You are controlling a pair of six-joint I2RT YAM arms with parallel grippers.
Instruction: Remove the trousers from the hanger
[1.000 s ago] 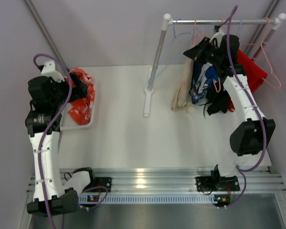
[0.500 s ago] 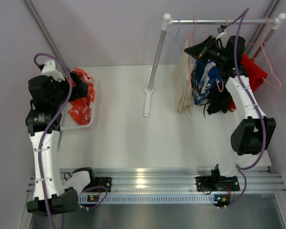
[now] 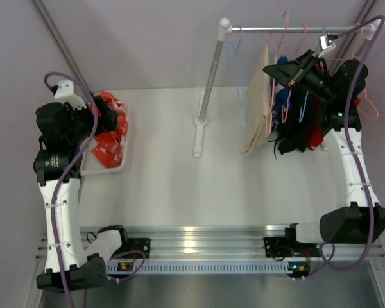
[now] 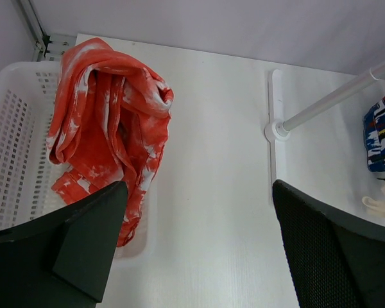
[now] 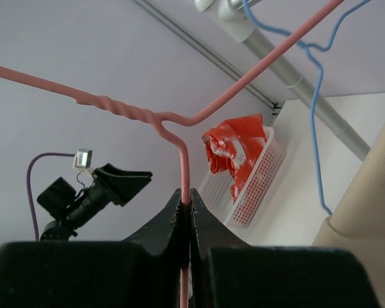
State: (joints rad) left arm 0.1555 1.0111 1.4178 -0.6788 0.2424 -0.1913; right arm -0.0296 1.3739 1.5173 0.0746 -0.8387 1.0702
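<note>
Your left gripper (image 4: 199,240) hangs wide open (holding nothing) over the white basket (image 4: 13,147), where 1 orange-red pair of trousers (image 4: 109,115) lies draped across the rim. Farther back, your right gripper (image 5: 185,200) is clenched on the wire of a pink hanger (image 5: 183,160). Near it, beige trousers (image 3: 258,109) and black trousers (image 3: 295,131) hang under the rail (image 3: 289,29).

- Right gripper (image 5: 185,200) jaws closed on the pink hanger (image 5: 184,160), gripping the vertical wire just below the twisted neck.
- Blue hanger (image 5: 316,115) hangs beside it, off the rail (image 5: 279,61).
- Beige trousers (image 5: 366,205) at right edge.
- Orange-red trousers (image 5: 233,144) draped over the white basket (image 5: 251,196) in the background.
- Left arm (image 5: 90,189) far left, purple cable attached.
</note>
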